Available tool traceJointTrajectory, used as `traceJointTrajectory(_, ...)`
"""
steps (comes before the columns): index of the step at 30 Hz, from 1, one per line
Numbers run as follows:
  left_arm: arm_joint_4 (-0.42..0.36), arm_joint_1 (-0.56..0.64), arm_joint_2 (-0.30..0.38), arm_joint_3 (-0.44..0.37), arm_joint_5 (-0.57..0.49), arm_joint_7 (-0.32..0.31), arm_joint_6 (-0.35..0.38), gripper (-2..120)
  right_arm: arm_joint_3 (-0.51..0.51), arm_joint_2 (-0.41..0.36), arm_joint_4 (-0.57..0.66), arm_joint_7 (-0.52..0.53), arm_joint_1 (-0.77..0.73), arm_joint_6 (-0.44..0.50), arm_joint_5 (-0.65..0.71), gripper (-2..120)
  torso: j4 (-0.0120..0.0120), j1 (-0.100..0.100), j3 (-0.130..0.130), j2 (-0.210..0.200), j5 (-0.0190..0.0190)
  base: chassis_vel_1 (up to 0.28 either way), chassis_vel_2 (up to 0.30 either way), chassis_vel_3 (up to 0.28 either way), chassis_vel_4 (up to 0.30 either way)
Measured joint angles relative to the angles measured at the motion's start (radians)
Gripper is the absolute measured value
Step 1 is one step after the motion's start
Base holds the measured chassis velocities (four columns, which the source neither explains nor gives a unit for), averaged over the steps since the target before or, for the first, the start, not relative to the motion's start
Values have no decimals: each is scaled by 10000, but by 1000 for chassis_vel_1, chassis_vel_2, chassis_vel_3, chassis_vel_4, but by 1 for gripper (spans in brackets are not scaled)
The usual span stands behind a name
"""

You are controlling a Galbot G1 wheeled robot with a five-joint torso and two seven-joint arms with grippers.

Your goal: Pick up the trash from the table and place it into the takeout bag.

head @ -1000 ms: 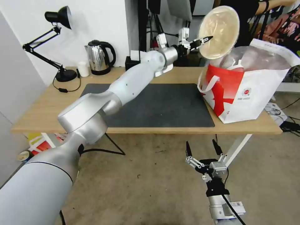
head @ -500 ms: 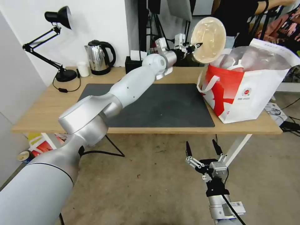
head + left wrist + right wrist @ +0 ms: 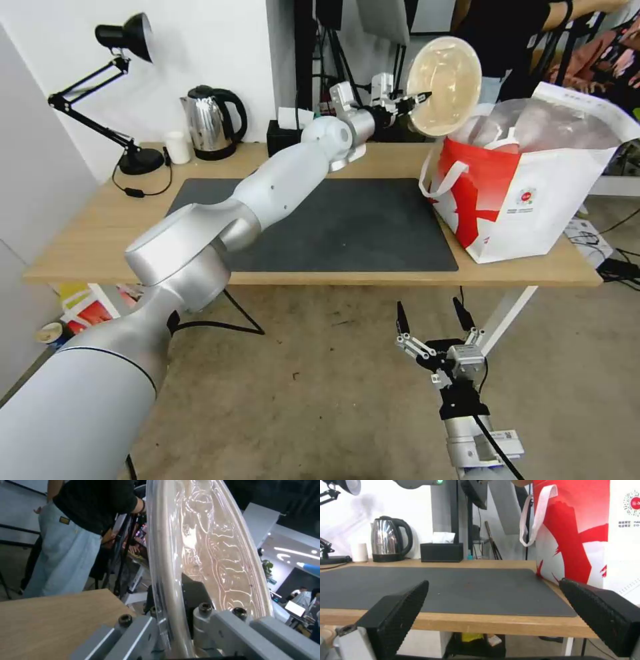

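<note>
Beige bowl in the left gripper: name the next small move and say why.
Probably carry the beige paper bowl a little further toward the robot's right, over the mouth of the takeout bag, then lower it. The left gripper pinches its rim, holding it on edge above the bag's near-left rim, not yet over the opening. The right gripper is held open in front of the table.

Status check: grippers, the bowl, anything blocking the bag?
Left gripper shut on beige paper bowl, held tilted above takeout bag near edge. Right gripper open, parked in front of table. Bag mouth filled with clear plastic.
</note>
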Motion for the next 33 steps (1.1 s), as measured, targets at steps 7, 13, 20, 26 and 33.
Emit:
traceJointTrajectory(7, 12, 78, 0, 128, 170, 120, 169, 2, 0, 0, 0, 0, 1, 0, 0, 100, 0, 0, 0, 0, 0, 0, 0, 0, 0)
traceJointTrajectory(13, -63, 248, 0, 451, 287, 359, 225, 2, 0, 0, 0, 0, 0, 0, -1, 100, 0, 0, 0, 0, 0, 0, 0, 0, 0)
traceJointTrajectory(20, -110, 325, -1, 663, 274, 710, 210, 2, 0, 0, 0, 0, 0, 0, 0, 100, 0, 0, 0, 0, 0, 0, 0, 0, 0)
traceJointTrajectory(26, -69, 340, 3, 966, 300, 1042, 382, 2, 0, 1, 0, 0, 0, 0, 0, 100, 0, 0, 0, 0, 0, 0, 0, 0, 0)
traceJointTrajectory(33, 98, 321, 10, 1194, 874, 1855, 975, 2, 0, 0, 1, 0, 0, 0, 0, 100, 0, 0, 0, 0, 0, 0, 0, 0, 0)
